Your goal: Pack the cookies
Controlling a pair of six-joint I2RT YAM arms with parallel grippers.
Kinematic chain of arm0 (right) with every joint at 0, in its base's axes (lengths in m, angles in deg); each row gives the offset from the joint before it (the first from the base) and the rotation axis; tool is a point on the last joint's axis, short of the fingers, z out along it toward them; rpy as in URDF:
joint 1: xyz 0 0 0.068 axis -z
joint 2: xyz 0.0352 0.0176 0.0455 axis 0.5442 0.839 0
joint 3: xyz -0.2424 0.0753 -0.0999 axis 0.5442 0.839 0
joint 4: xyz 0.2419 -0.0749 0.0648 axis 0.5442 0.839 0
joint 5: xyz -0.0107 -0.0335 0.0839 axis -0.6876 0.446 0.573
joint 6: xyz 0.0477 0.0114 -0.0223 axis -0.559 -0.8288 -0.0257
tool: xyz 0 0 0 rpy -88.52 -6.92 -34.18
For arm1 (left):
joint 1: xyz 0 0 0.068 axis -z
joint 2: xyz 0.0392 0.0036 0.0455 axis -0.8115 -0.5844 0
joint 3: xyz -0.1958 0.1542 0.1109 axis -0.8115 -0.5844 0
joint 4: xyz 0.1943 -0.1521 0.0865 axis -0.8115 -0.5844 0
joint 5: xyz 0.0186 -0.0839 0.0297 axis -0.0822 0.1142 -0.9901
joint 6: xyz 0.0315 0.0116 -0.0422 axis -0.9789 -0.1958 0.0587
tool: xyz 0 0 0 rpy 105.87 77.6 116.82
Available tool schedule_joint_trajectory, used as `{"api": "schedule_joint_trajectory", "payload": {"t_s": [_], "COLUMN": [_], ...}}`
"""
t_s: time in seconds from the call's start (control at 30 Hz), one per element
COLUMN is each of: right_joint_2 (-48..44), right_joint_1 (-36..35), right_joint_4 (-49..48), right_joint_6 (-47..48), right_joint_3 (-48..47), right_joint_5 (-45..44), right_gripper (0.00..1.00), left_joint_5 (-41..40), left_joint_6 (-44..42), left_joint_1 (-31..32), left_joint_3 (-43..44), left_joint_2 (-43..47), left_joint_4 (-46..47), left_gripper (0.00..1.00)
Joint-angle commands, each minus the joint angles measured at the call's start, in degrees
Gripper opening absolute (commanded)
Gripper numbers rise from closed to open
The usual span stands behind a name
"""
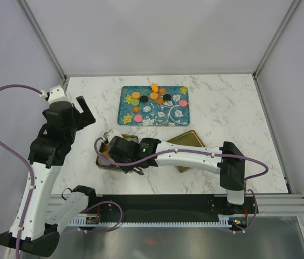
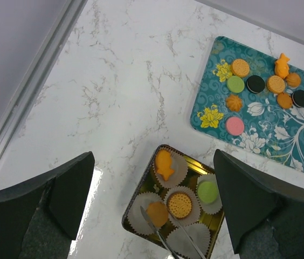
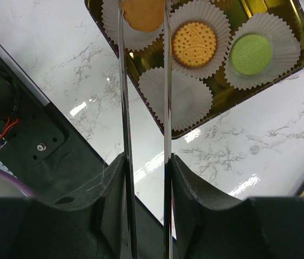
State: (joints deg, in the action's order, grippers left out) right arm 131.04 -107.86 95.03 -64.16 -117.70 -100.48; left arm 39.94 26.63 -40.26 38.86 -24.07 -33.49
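Note:
Several cookies [image 1: 153, 96] lie on the teal floral tray [image 1: 157, 117], which also shows in the left wrist view [image 2: 265, 127]. A gold tin [image 2: 135, 200] holds paper cups with a fish-shaped cookie [image 2: 164, 163], a dotted biscuit [image 2: 180, 205] and a green cookie [image 2: 207, 191]. My right gripper [image 3: 145, 159] is shut on metal tweezers [image 3: 123, 81]. Their tips stand either side of a round orange cookie [image 3: 143, 13] at the near-left cup [image 2: 158, 213]. My left gripper [image 2: 153, 156] is open and empty, raised above the table to the left of the tin [image 1: 82, 114].
The tin's gold lid [image 1: 187, 141] lies right of the tin, partly under my right arm. One empty paper cup [image 3: 176, 97] sits at the tin's near side. The enclosure's left rail [image 2: 28, 91] runs beside my left gripper.

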Motion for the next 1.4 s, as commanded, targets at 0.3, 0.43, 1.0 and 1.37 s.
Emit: {"api": "schedule_joint_trajectory", "payload": {"t_s": [0.3, 0.43, 1.0, 1.37], "right_joint_2": [-1.13, -0.16, 1.16, 0.37], "right_joint_1": [-0.43, -0.34, -0.43, -0.43], "right_joint_4": [-2.54, -2.89, -4.03, -4.56], "right_joint_6": [0.55, 0.81, 0.73, 0.64], "right_joint_3": [0.62, 0.44, 0.80, 1.06], "right_joint_5": [0.85, 1.11, 1.37, 0.94], "right_gripper": [0.30, 0.31, 0.44, 0.54], "left_joint_5": [14.13, 15.19, 16.68, 18.00], "left_joint_6": [5.73, 6.17, 6.61, 6.79], "left_joint_1": [-6.24, -6.68, -7.12, -7.47], "left_joint_3": [4.36, 4.36, 2.52, 1.46], "left_joint_2": [-3.21, -3.57, -3.57, -3.83], "left_joint_4": [4.02, 4.63, 6.22, 7.10], "left_gripper": [1.00, 1.00, 1.00, 1.00]}}
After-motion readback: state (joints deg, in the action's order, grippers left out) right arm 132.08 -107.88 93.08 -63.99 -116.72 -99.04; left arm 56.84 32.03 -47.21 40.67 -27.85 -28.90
